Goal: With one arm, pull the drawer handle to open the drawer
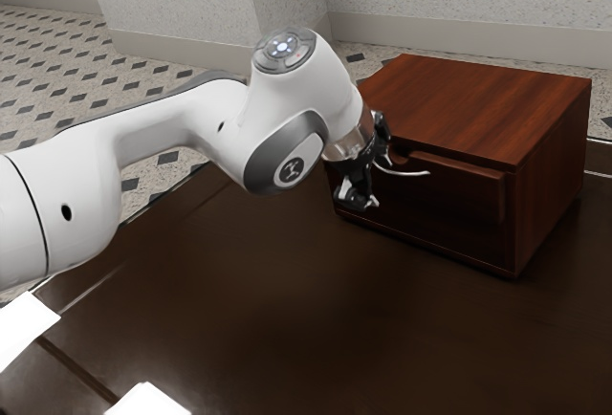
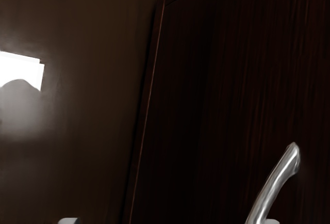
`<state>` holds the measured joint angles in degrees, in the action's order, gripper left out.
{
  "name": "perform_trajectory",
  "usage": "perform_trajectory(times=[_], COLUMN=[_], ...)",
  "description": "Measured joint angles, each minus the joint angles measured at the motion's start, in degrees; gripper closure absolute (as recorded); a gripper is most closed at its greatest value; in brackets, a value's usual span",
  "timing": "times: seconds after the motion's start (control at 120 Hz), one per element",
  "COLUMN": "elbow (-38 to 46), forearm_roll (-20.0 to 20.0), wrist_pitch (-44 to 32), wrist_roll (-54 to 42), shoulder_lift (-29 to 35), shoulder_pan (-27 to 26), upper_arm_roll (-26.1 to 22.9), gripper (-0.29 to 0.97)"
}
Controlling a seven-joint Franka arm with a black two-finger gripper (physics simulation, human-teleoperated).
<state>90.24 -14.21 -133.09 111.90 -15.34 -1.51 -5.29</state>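
A reddish-brown wooden cabinet (image 1: 478, 99) stands on the dark table, with its drawer front (image 1: 449, 200) facing the exterior view's lower left. A thin silver handle (image 1: 411, 172) sticks out of the drawer front near its upper left end. My black gripper (image 1: 371, 168) is at that end of the handle, open, with one finger above the bar and one below. In the wrist view the handle (image 2: 281, 180) curves up over the dark drawer front (image 2: 232, 79), close under my hand. The drawer is closed.
The dark wooden table (image 1: 316, 338) stretches in front of the cabinet. Two white patches (image 1: 19, 324) lie near its left edge. The white arm (image 1: 191, 147) crosses the exterior view's left half. A tiled floor and pale wall lie behind.
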Motion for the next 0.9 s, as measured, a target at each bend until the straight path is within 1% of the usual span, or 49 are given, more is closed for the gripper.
perform_trajectory(times=[0.233, 0.433, 0.858, 0.9], elbow=[2.3, 6.1, 15.5, 16.4], forearm_roll=[0.0, 0.2, 0.0, 0.1], wrist_pitch=[4.2, 6.7, 7.5, 7.5], wrist_roll=[0.3, 0.2, 0.9, 1.0], shoulder_lift=[2.6, 6.0, 14.5, 15.3], shoulder_pan=[-0.3, -0.4, -1.6, -2.6], upper_arm_roll=[-0.1, -0.3, 0.0, 0.9], gripper=[0.32, 0.34, 0.36, 0.36])
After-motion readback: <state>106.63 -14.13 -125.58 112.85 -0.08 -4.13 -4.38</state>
